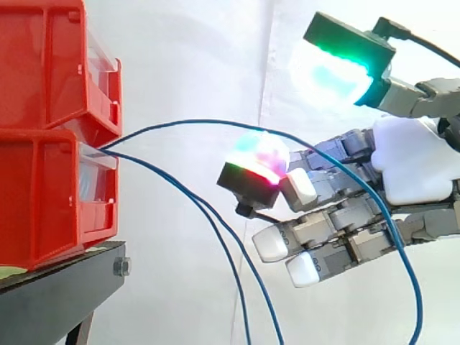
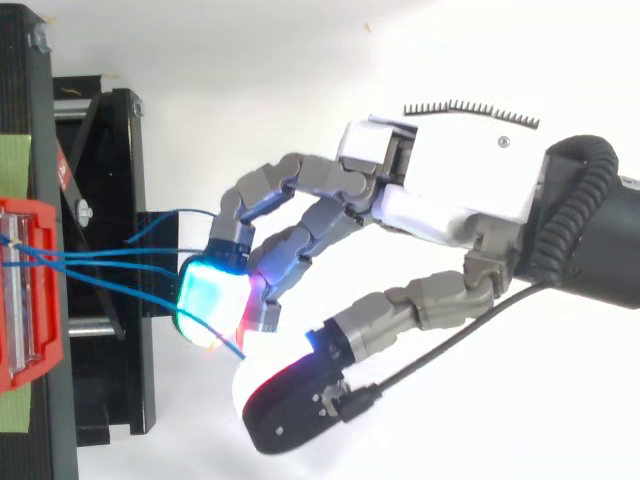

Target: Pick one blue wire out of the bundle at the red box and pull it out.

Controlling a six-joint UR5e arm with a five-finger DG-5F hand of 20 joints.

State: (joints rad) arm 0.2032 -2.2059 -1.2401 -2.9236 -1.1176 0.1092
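The hand (image 1: 413, 169) fills the right of the side view; from above (image 2: 470, 170) it stretches from the right edge toward the left. It is spread. The thumb (image 1: 338, 65), glowing green and white at the upper right, stands well apart from the fingers (image 1: 323, 223), which are loosely bent below it. No wire can be seen pinched between them. One finger pad (image 1: 257, 159) glows red, magenta and cyan at mid-frame and touches the white tip beside it. From above, this pad (image 2: 210, 298) shines cyan and green at centre left, and the thumb's black back lies toward the bottom of the frame.

A blue wire (image 1: 194, 121) arches out of the lower bin (image 1: 43, 201) at the left and skims the top of the pad. It then crosses in front of the fingers and palm and drops to the lower right. Two more wires (image 1: 215, 223) leave the same spot and hang to the bottom edge, clear of the hand. From above, the bundle (image 2: 110, 262) runs from the left edge to the pad, and a short piece shows just below the pad.

The lower bin sits under an upper bin (image 1: 43, 65), both red, on a black stand (image 1: 65, 287). A white curtain (image 1: 187, 57) hangs behind.
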